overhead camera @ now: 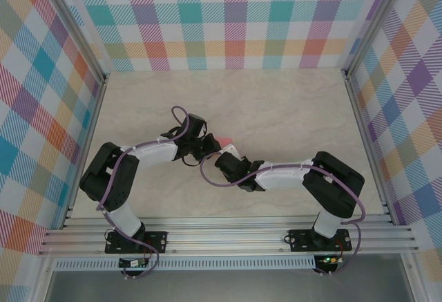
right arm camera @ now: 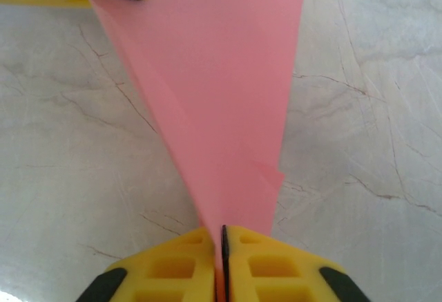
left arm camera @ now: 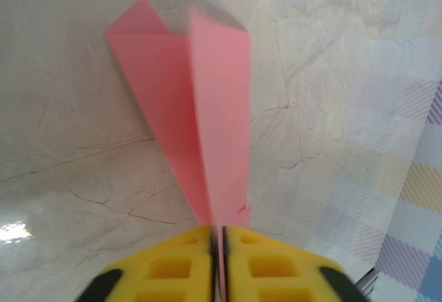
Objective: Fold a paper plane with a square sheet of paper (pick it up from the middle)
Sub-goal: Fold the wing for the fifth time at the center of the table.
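The folding looks mostly done: the paper plane (left arm camera: 207, 108) is already a narrow pink wedge with a centre crease running to a point; what seems left is opening the wings or setting it down, though from the blurred wrist views I can't be sure every fold is finished. It hangs between the two arms over the middle of the table (right arm camera: 359, 143). The left gripper (left arm camera: 217, 247) has its yellow fingers pinched almost together on one narrow end of the paper; the right gripper (right arm camera: 222, 247) is likewise nipped tight on a corner of it.
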`<state>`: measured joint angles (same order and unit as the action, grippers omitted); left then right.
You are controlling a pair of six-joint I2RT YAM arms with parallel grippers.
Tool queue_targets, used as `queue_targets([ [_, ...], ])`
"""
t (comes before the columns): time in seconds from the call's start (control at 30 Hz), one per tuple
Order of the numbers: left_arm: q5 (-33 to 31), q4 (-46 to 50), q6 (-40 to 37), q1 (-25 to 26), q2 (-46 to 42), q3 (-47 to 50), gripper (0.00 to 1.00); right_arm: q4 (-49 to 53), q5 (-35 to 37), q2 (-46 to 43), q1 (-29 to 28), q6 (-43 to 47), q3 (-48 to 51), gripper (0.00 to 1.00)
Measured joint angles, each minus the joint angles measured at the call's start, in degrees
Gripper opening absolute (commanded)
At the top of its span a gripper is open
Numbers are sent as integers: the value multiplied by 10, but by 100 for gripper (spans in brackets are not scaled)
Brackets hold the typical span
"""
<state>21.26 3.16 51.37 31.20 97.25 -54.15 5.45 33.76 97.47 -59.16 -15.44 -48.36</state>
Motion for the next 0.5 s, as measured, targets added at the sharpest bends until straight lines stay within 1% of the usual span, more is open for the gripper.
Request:
queue_targets([
  [0.03,-3,3,2,0,-2,0,36,-5,-4,0,0,-1,3,7],
  [0.1,-10,14,3,-3,-9,0,43,-17,-17,-3,3,-1,13,7],
  [0.2,-21,30,3,-9,-29,2,61,-40,-54,-21,16,-2,40,7],
  [0.23,-23,32,5,-12,-35,2,65,-47,-66,-31,22,-1,50,7],
  [0.33,-23,34,5,-21,-40,2,68,-64,-103,-52,38,1,67,7],
  [0.5,-10,45,3,-26,-26,-3,69,-84,-151,-54,52,6,68,8],
])
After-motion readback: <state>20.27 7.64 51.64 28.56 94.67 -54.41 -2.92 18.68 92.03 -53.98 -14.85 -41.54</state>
